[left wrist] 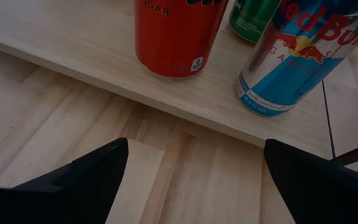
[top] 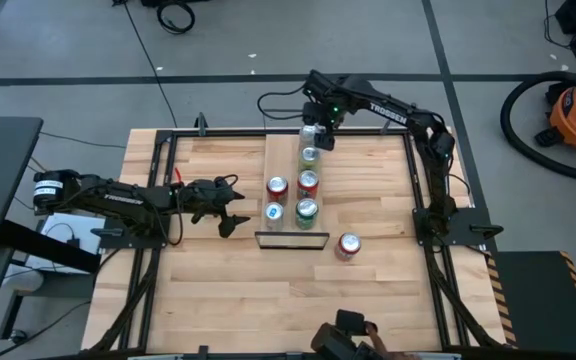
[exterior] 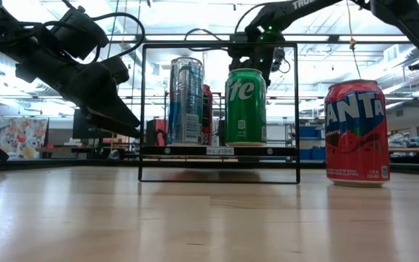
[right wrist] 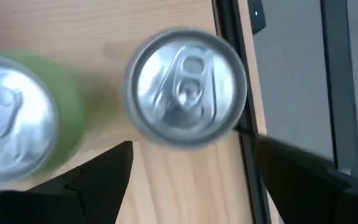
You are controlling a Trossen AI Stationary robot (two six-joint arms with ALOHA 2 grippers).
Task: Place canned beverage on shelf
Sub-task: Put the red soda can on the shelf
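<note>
Upright, six cans stand on the shelf (top: 286, 155); one Fanta can (top: 347, 246) stands beside it; both jaws wide.

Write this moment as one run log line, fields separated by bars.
right gripper: open, above far can on shelf | left gripper: open, idle beside shelf | Fanta can: on table, off shelf

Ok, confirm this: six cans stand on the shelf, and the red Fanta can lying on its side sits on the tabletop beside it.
One thing is wrong: the red Fanta can is not lying on its side. The low view shows it standing upright on the tabletop, off the shelf. The rest holds: six cans stand on the shelf, as the high view shows.
</note>
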